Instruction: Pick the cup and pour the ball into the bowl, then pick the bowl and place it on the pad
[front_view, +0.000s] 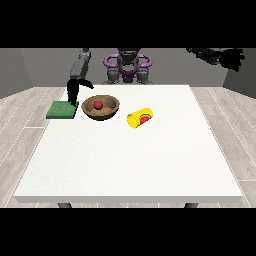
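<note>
Entering step 2 | ball (98, 104) inside bowl (101, 107) | cup (140, 118) tipped at bowl's 3 o'clock | pad (62, 109) at 9 | hand at the view's left (73, 93) over pad edge, fingers unreadable | next: grasp bowl rim, I judge

Hand at view's left (73, 93) lowered; other hand (231, 57) raised.

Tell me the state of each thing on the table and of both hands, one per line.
ball: red, lying inside the bowl.
bowl: brown, upright on the table, beside the pad, not on it.
cup: yellow, tipped on its side on the table, right of the bowl.
pad: green, flat on the table, nothing on it.
hand at the view's left: hanging fingers down between pad and bowl, holding nothing.
hand at the view's right: raised off the table's side, holding nothing.
</note>
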